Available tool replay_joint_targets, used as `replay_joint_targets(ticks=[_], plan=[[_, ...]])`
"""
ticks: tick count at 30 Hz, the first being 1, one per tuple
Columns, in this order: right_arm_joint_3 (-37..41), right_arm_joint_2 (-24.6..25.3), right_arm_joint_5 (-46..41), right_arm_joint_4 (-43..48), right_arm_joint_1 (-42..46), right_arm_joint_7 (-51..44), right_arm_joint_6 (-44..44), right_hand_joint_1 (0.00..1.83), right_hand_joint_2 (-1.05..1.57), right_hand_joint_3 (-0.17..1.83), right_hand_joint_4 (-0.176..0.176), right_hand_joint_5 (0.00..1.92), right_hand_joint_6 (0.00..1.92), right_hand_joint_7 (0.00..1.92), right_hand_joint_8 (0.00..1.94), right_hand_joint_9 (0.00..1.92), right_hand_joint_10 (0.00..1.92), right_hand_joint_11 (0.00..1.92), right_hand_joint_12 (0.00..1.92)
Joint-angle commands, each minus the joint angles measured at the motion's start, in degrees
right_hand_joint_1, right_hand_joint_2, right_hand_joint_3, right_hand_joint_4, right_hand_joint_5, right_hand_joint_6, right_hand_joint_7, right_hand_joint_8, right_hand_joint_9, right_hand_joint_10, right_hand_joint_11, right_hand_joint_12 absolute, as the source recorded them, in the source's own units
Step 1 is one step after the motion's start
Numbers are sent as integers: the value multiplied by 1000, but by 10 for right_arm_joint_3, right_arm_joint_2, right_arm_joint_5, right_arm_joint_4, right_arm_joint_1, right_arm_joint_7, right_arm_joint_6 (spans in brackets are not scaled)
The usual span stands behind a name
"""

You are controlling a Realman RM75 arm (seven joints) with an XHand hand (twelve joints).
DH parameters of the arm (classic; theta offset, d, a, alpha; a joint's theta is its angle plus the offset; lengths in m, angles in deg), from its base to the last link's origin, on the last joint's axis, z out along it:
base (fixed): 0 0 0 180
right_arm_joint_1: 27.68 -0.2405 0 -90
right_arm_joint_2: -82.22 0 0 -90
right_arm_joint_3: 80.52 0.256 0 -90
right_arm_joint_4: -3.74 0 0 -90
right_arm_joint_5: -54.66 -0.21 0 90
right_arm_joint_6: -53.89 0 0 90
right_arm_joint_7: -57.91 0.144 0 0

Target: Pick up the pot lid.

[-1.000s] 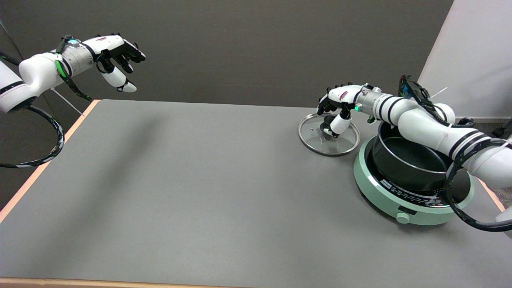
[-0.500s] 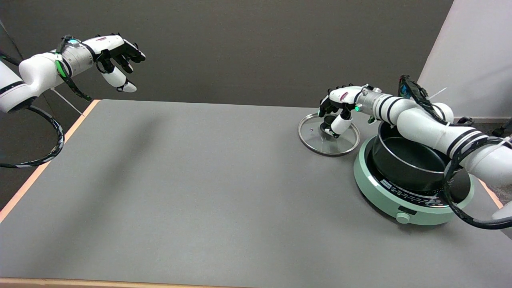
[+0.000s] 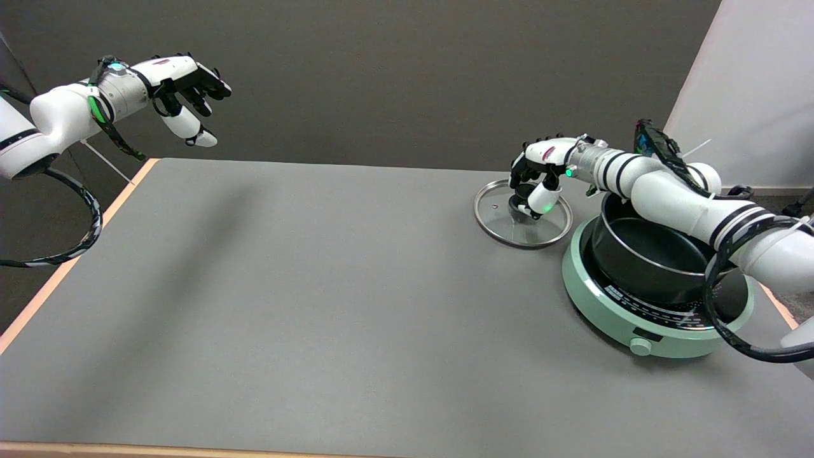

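Note:
The glass pot lid [image 3: 502, 219] lies flat on the grey table, left of the cooker, with its black knob [image 3: 523, 194] at the centre. My right hand [image 3: 539, 170] hovers over the knob. Its dark fingers [image 3: 518, 173] arch down on the far side and its white thumb [image 3: 545, 198] points down on the near right side. The knob sits between them, and I see no firm grip on it. The lid rests on the table.
A mint-green induction cooker [image 3: 610, 312] with a black pot [image 3: 642, 257] on it stands right beside the lid, under my right forearm. The idle left hand [image 3: 184, 79] hangs in the air at the upper left. A pale wall panel [image 3: 750, 83] rises at the back right.
My right hand has edged slightly to the right over the knob, with the thumb closing in beside it. The lid has not moved.

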Motion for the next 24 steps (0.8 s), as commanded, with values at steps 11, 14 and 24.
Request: replay_joint_targets(ticks=[11,14,24], plan=[[-3,16,-4,-23,-4,1,0,934,528,947,91,659,433,660,228,586,451,277,652],[-3,16,-4,-27,-5,1,0,934,529,948,91,659,431,660,228,587,452,277,653],[-3,17,-3,-37,-8,1,-1,939,533,946,94,665,441,676,228,596,456,278,654]])
